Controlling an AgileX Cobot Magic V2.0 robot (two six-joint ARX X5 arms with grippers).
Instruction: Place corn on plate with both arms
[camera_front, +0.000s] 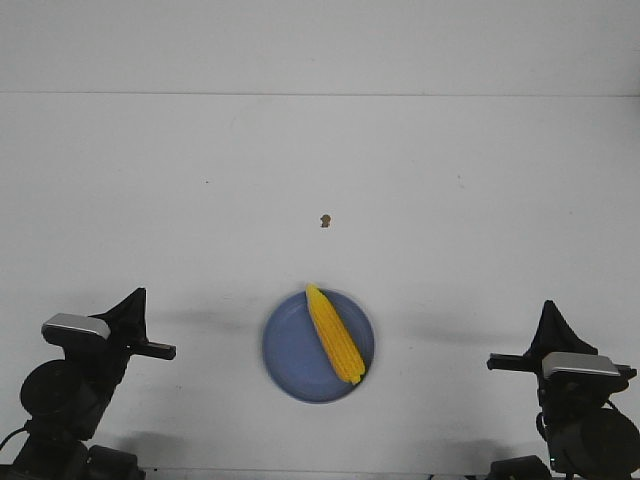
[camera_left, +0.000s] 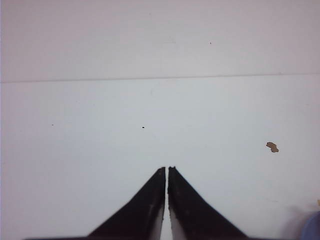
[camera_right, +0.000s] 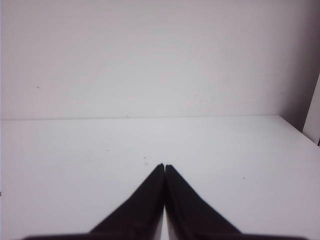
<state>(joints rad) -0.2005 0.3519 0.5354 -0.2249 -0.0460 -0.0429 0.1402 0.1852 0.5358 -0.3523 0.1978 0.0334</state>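
Observation:
The yellow corn (camera_front: 334, 333) lies diagonally on the blue plate (camera_front: 290, 357) at the front middle of the table, its tip reaching the plate's far rim. My left gripper (camera_front: 138, 295) stands well to the left of the plate, shut and empty. In the left wrist view the gripper (camera_left: 166, 168) shows only a hairline slit between its fingers, and a sliver of the plate (camera_left: 314, 225) appears at the frame's corner. My right gripper (camera_front: 549, 305) stands well to the right of the plate, shut and empty; its tips (camera_right: 164, 166) meet over bare table.
A small brown speck (camera_front: 325, 220) lies on the white table beyond the plate, also visible as the speck (camera_left: 272, 147) in the left wrist view. The table's back edge meets a white wall (camera_front: 320, 45). A table corner (camera_right: 310, 131) shows in the right wrist view.

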